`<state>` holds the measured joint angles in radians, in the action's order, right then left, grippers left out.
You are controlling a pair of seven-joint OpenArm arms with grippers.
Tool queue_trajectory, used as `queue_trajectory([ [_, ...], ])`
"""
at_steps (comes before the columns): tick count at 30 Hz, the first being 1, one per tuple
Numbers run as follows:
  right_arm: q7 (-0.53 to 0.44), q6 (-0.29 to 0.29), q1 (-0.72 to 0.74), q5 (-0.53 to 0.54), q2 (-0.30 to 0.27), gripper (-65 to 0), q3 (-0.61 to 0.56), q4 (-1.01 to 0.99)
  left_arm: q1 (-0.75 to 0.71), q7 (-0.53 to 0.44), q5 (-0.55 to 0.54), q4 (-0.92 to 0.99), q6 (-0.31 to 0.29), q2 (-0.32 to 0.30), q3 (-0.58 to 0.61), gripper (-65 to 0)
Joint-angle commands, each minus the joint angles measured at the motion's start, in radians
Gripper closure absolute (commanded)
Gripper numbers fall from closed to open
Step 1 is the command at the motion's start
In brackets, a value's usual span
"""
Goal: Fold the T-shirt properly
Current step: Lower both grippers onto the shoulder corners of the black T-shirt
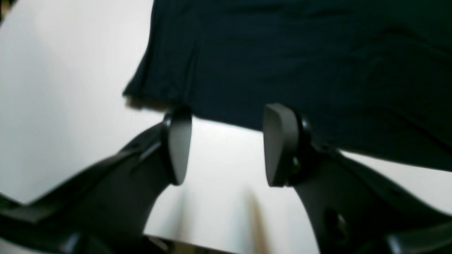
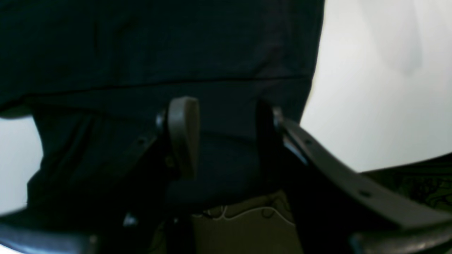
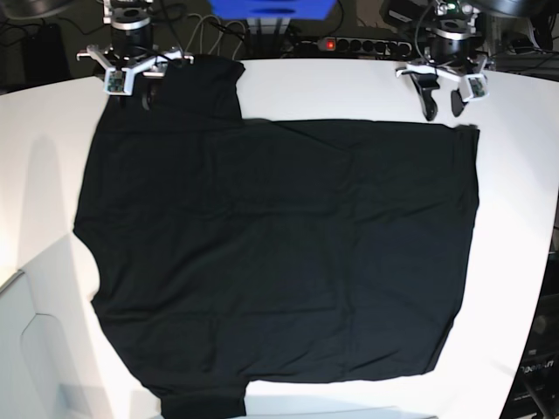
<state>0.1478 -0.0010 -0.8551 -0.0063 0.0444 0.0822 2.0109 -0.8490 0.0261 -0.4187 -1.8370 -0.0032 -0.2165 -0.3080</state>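
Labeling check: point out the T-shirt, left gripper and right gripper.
T-shirt [image 3: 279, 253]: base view, middle of the spread black cloth.
left gripper [image 1: 227, 144]: left wrist view, gap between the open fingertips, just off the shirt's edge.
right gripper [image 2: 226, 137]: right wrist view, between the fingertips, over black cloth.

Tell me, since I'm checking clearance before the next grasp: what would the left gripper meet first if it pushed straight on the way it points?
Probably the T-shirt: the left gripper, jaws apart, points at its hem edge lying on the white table. Depth is unclear.
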Motion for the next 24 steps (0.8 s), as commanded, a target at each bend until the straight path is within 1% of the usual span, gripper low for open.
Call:
queue_trajectory([
  [1,-0.024,0.008,-0.011,0.001,-0.001,-26.9,0.004,0.014,-0.002,-0.025,-0.019,-0.005,-0.002,-0.011,-0.006,-31.7],
  [3,-0.024,0.008,-0.013,-0.001,-0.001,-26.9,0.006,0.014,0.000,-0.025,-0.035,0.015,-0.002,-0.013,-0.006,-31.7],
  [8,-0.023,0.006,-0.019,-0.001,0.005,-27.4,0.035,0.007,0.000,-0.025,-0.033,0.018,-0.002,-0.013,-0.006,-31.7],
  [18,-0.023,0.006,0.023,0.002,0.005,-27.5,0.116,-0.137,0.000,-0.025,-0.033,0.018,-0.002,-0.013,-0.006,-31.7],
  [24,-0.023,0.006,0.024,0.002,0.005,-27.5,0.121,-0.178,0.000,-0.025,-0.033,0.018,-0.002,-0.013,-0.006,-31.7],
])
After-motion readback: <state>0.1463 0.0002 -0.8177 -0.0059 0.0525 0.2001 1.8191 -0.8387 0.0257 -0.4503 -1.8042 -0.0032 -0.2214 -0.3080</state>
